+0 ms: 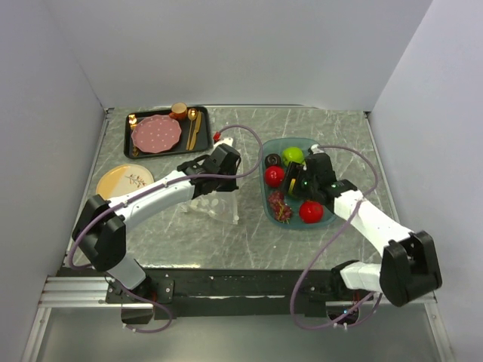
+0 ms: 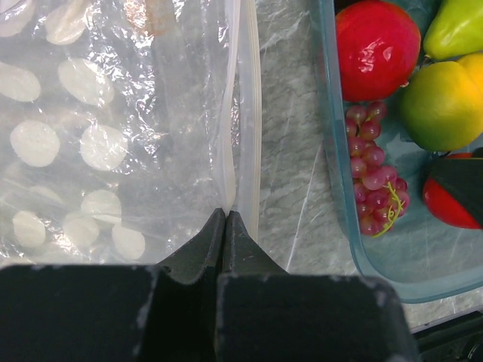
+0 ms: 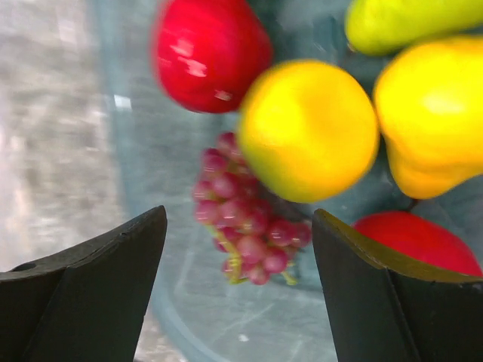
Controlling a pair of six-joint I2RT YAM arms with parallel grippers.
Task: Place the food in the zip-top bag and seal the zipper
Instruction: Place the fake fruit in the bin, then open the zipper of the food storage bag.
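Observation:
The clear zip-top bag (image 1: 216, 197) (image 2: 113, 128) is held up by its zipper edge left of the teal tray (image 1: 263, 192) (image 2: 341, 196). Its white zipper (image 2: 246, 113) runs straight away from my left gripper (image 2: 226, 213) (image 1: 220, 167), which is shut on that edge of the bag. The food sits in the tray: a red ball (image 1: 275, 176) (image 3: 207, 53), a green fruit (image 1: 293, 155), a dark red grape bunch (image 1: 280, 205) (image 3: 249, 226), another red fruit (image 1: 311, 212) and a yellow ball (image 3: 308, 130). My right gripper (image 3: 240, 219) (image 1: 296, 181) hangs open over the tray, the grapes below between its fingers.
A black tray (image 1: 202, 140) at the back left holds a pink dotted plate (image 1: 156, 133), an orange cup (image 1: 179, 111) and gold cutlery (image 1: 194, 128). A yellow plate (image 1: 124, 181) lies near the left wall. Walls close in the table on three sides.

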